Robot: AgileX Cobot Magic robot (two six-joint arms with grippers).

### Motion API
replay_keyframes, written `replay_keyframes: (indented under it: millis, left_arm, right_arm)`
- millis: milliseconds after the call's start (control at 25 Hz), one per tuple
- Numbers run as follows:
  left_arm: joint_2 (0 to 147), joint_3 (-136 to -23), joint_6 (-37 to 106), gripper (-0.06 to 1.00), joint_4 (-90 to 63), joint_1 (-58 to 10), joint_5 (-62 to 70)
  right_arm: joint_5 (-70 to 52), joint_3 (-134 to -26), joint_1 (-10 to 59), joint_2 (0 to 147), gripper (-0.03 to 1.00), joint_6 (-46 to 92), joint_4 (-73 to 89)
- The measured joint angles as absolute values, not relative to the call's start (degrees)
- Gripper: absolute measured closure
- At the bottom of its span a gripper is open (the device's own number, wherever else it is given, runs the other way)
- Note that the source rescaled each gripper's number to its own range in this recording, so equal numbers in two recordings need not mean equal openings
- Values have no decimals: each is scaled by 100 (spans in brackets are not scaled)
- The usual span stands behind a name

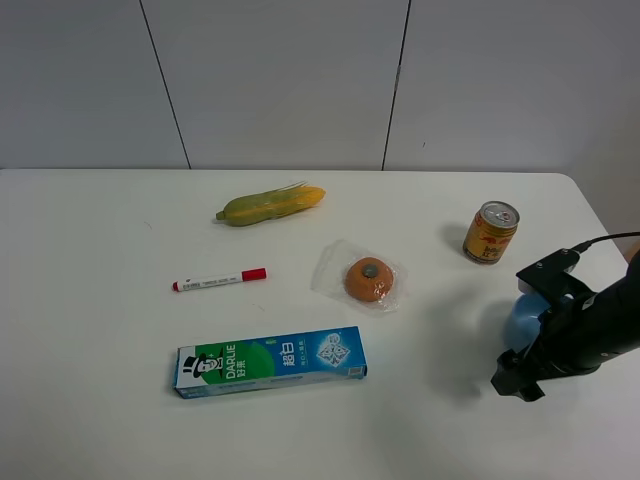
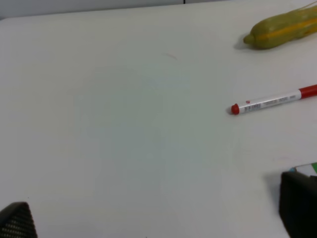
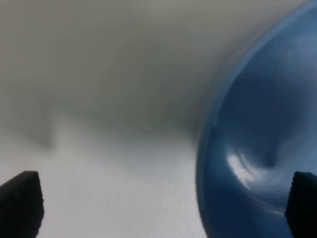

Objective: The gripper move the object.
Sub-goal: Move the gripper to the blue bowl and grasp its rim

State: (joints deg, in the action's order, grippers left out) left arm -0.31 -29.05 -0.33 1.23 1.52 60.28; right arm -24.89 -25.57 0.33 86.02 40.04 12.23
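Jaws of the right gripper stand wide apart, released. In the right wrist view one fingertip sits at the lower left corner over bare table. The other sits at the lower right corner, over the inside of the light-blue bowl, so the bowl's near rim lies between them. That view is blurred, and we cannot tell whether either pad touches the plastic. The left gripper is likewise released with nothing between its tips; the marker and corn lie at the upper right of its view. In the exterior high view the bowl rests on the table at the lower right, below the drink can and apart from it, mostly covered by the arm. We judge the step in hand to be the pre-grasp, tips straddling the rim and no grip made yet. The next move calls for pinching the wall squarely and then lifting. The wall looks thin and smooth, so a skewed pinch may tip or skate the bowl. The right arm enters from the right edge and bends down over the bowl, its cable trailing back toward that edge. The left arm does not show in the exterior high view.
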Motion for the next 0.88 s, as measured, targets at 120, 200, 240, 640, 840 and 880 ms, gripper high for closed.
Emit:
replay_keyframes:
  millis: [120,200,240,640,840,880]
  left_arm:
    - [-31,-2905,-33,-6,123,152,6028]
    - [-31,-2905,-33,-6,123,152,6028]
    - [-31,-2905,-33,-6,123,152,6028]
    - [-31,-2905,-33,-6,123,152,6028]
    - [-31,-2905,-33,-6,123,152,6028]
    - [-31,-2905,-33,-6,123,152,6028]
  right_arm:
    - [-2340,-2557,33,8682,-3,4041,1223]
    - [-2227,-2557,54,8704,-3,4053,1223]
    - [-2189,-2557,91,8706,-3,4053,1223]
    - [-1953,-2557,708,8711,18,4072,1223]
    - [-1941,-2562,715,8904,26,4072,1217]
    - [-1941,-2562,715,8999,28,4072,1198]
